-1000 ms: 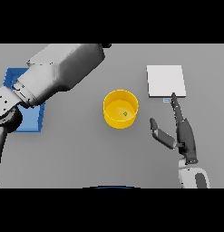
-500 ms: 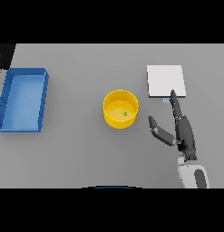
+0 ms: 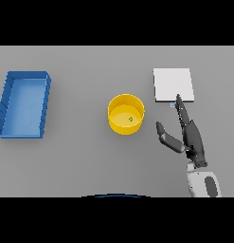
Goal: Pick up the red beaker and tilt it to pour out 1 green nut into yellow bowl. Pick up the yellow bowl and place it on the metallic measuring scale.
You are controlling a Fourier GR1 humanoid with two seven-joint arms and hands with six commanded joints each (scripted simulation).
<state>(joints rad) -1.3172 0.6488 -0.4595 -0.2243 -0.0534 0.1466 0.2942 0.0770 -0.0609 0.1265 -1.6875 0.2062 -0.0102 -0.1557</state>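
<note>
The bowl (image 3: 126, 114) stands mid-tabletop (image 3: 80, 156), with what appears to be one green nut (image 3: 130, 119) inside, so pouring is judged done. The left arm has been withdrawn from view. The right hand (image 3: 188, 137), fingers straight and open, is poised right of the bowl, below the scale (image 3: 173, 85), for the pick-up.

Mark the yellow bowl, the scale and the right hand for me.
yellow bowl (image 3: 119, 127): head view, near rim.
metallic measuring scale (image 3: 172, 84): head view, middle of the plate.
right hand (image 3: 193, 141): head view, back of the palm.
</note>
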